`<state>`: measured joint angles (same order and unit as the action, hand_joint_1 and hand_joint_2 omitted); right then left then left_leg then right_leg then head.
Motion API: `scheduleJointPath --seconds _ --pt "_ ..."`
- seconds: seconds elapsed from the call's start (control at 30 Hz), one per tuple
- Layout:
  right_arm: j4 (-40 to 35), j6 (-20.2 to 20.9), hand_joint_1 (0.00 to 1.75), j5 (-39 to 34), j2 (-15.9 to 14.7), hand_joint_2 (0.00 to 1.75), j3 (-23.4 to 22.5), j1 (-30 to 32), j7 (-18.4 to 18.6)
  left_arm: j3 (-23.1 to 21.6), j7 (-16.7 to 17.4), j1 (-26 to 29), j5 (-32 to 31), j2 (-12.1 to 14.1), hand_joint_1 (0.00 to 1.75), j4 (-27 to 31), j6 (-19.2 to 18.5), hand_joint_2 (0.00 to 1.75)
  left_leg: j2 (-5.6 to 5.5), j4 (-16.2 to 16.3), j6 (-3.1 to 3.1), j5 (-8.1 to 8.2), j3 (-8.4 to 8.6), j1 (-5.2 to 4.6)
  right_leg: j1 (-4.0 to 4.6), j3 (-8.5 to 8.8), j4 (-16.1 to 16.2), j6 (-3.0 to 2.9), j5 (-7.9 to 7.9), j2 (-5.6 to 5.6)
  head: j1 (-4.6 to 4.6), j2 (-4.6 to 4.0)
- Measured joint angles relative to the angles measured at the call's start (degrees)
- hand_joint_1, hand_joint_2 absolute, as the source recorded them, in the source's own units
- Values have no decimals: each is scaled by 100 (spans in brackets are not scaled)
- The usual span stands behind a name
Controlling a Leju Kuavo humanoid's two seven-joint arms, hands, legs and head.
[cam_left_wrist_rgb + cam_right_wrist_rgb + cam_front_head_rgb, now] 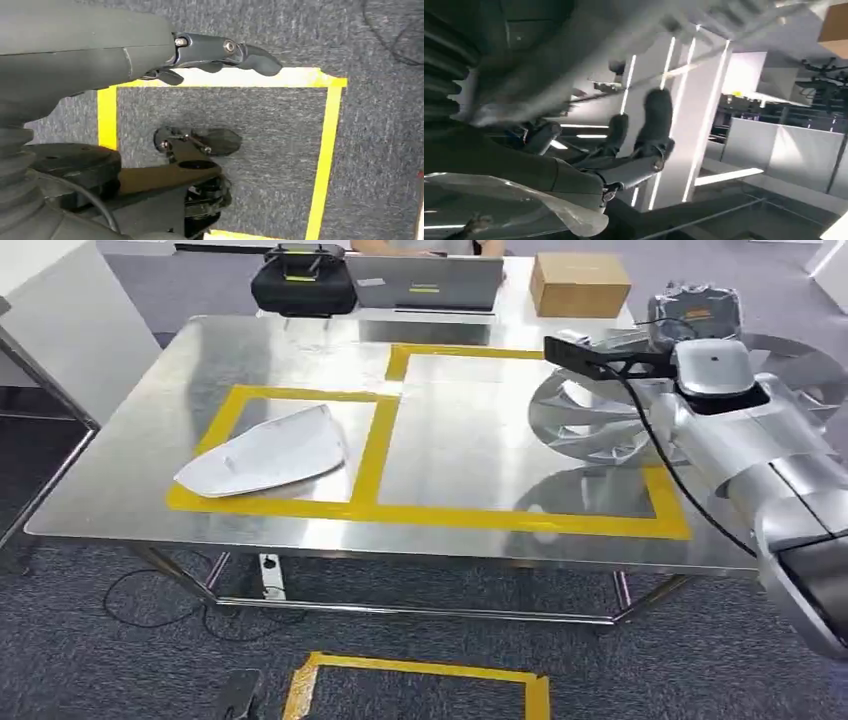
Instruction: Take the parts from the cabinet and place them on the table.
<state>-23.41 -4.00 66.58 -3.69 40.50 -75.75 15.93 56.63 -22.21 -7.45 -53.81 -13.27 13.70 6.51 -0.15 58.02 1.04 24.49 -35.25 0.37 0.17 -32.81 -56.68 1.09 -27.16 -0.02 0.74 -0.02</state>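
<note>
Above the yellow-taped steel table (pixel 470 455), right hand (pixel 634 150) grips the silver bladed impeller wheel (pixel 590 420); releasing early could roll it off. Left hand (pixel 220 55) hangs unclenched, holding nothing.

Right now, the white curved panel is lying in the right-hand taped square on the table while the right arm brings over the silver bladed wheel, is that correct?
Not quite: the head view shows the white curved panel lying in the left-hand taped square, not the right-hand one. The right arm is indeed bringing the silver bladed wheel over the table.

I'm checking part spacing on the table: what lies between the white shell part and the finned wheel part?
In the head view, between the white shell part and the finned wheel lie bare steel table and one upright strip of yellow tape.
</note>
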Motion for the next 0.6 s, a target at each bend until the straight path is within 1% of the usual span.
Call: scheduleJointPath --seconds 0.03,0.07,0.1,0.13,0.17,0.2,0.23,0.27,0.3,0.33,0.37,0.4,0.43,0.47,0.57,0.6 --pt "13 0 0 -2 9 0 2 2 2 -4 -2 -2 0 -13 0 0 -4 175 4 -17 -28 -18 5 5 9 8 4 -20 19 13 -4 0" --pt "22 0 0 2 15 0 2 1 0 -9 -2 -6 0 -17 0 0 -2 175 5 -9 -60 -19 -1 -16 -39 32 67 -50 84 14 -4 0" --pt "24 2 0 2 57 0 4 0 -7 -13 -4 -2 0 -17 0 0 -2 175 1 76 -93 56 -37 1 -65 51 106 -53 118 -4 2 2" --pt "33 2 0 4 59 0 4 -2 -2 -15 -7 -1 -2 -17 0 0 -2 175 1 302 -126 250 -123 3 -71 47 114 -76 131 -6 15 2" --pt "44 2 0 0 63 0 2 2 13 -15 -7 0 -2 -20 0 0 -2 175 1 686 -153 484 -276 23 -74 36 113 -86 138 -9 22 2" --pt "57 0 0 11 74 0 4 2 13 -17 -7 5 0 -15 0 0 0 175 1 1177 -180 724 -474 40 -74 26 113 -88 141 -7 13 2" --pt "68 0 0 4 83 0 4 8 11 -17 -7 10 0 -6 0 0 2 175 1 1566 -203 876 -624 46 -75 19 112 -88 143 -1 13 0" --pt "90 0 0 7 101 0 4 19 11 -17 -7 14 -2 -4 0 0 2 175 1 1741 -216 914 -679 54 -78 18 112 -81 148 5 17 0" --pt "101 2 0 13 105 0 7 23 2 -20 -7 14 -2 0 0 0 2 175 2 1656 -229 815 -610 69 -82 20 111 -72 153 10 15 2" --pt "109 7 0 15 111 0 9 22 -4 -22 -4 12 0 0 0 0 0 175 2 1363 -240 637 -456 83 -86 18 102 -62 157 13 15 2" --pt "120 22 0 22 118 0 11 18 -4 -24 28 9 0 2 0 0 -9 0 3 893 -248 411 -203 97 -95 16 87 -47 159 13 11 0" --pt "129 53 0 26 120 0 11 7 -18 -26 46 11 -2 2 0 0 -17 0 5 333 -267 204 104 120 -105 7 53 -12 147 13 13 0" --pt "129 96 0 39 155 0 9 -14 -44 -35 61 9 -4 -11 0 0 -20 0 -6 63 -258 292 222 106 -80 -25 9 37 132 28 13 0" --pt "129 129 0 55 172 0 7 -32 -87 -37 72 11 -9 -13 0 0 -17 0 -42 35 -160 241 223 106 -68 -50 -16 73 125 73 -6 0" --pt "129 168 0 31 321 0 -7 -4 -232 -66 85 -2 -13 -28 0 0 -13 0 -7 41 -33 221 208 52 -103 -52 50 178 181 106 -9 2" --pt "129 186 0 2 343 0 -26 0 -306 -96 98 -8 -9 -35 0 0 -28 0 1 9 34 176 202 70 -115 -91 41 213 179 101 -11 2"
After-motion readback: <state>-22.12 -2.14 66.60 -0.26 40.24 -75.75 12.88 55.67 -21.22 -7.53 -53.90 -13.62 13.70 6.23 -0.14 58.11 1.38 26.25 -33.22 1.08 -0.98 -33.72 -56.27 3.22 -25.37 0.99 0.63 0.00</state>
